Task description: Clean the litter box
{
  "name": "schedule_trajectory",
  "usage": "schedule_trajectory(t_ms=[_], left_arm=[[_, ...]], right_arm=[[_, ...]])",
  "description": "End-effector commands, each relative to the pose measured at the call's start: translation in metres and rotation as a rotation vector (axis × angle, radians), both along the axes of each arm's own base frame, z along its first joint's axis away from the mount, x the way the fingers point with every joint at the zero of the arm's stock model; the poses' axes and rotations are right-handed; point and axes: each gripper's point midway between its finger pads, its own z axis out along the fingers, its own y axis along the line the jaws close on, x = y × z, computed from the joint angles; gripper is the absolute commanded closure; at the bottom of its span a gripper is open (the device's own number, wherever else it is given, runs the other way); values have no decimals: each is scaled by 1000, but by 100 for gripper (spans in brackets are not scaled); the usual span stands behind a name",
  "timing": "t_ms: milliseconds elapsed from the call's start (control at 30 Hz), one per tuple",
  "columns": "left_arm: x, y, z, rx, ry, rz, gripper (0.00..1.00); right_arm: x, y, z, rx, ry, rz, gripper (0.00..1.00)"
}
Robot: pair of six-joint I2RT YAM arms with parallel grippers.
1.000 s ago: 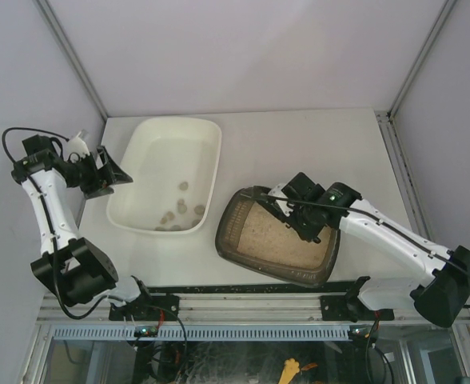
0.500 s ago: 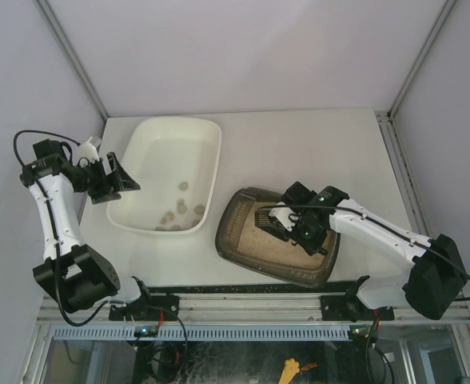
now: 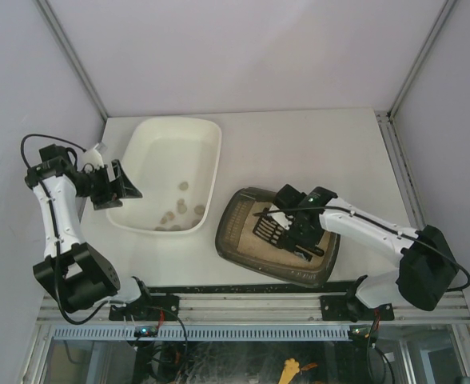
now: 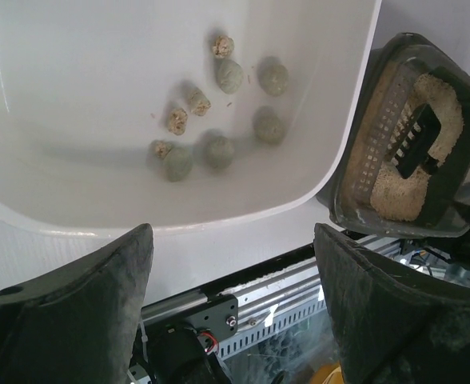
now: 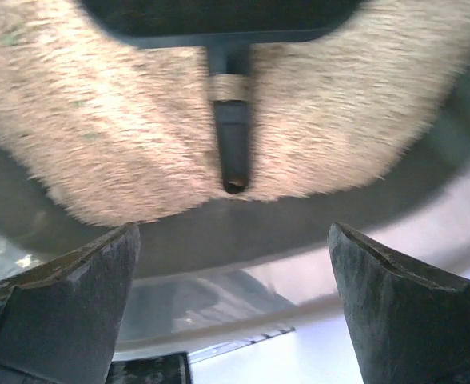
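As the right gripper (image 5: pixel 233 232) gapes empty over the scoop (image 5: pixel 231 152), closing askew could bury it in the litter box (image 3: pixel 225 238).

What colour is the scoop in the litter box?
Black; the scoop shows best in left wrist view.

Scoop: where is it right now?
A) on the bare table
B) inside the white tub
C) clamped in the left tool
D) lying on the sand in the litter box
D: the scoop lies on the sand in the litter box, and the right tool stands open over its handle without gripping it.
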Motion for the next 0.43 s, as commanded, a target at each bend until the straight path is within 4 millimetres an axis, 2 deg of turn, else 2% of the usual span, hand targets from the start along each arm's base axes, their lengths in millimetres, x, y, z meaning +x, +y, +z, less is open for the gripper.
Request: schedule_trajectory(t_ms=[0,67,133,200,333,367,400], left_arm=[[-6,0,3,44,-28,-18,15],[-5,0,3,42,-25,-8,15],[-5,-1,5,39,-19,-1,15],[-5,-1,8,43,-24,6,15],[-5,5,11,96,-43,39,15],[-6,8,10,114,-44,51,15],[-6,10,9,129,-45,61,15]], right_arm=[[83,-1,72,36,-477,-203,0],[101,18,120,205,-580,-332,0],[108,39,167,391,-644,-410,0],[119,40,202,521,-768,-523,0],[127,41,262,833,-1030,-630,0],[128,33,279,927,-1138,-686,0],[127,16,294,981,-1213,-810,0]])
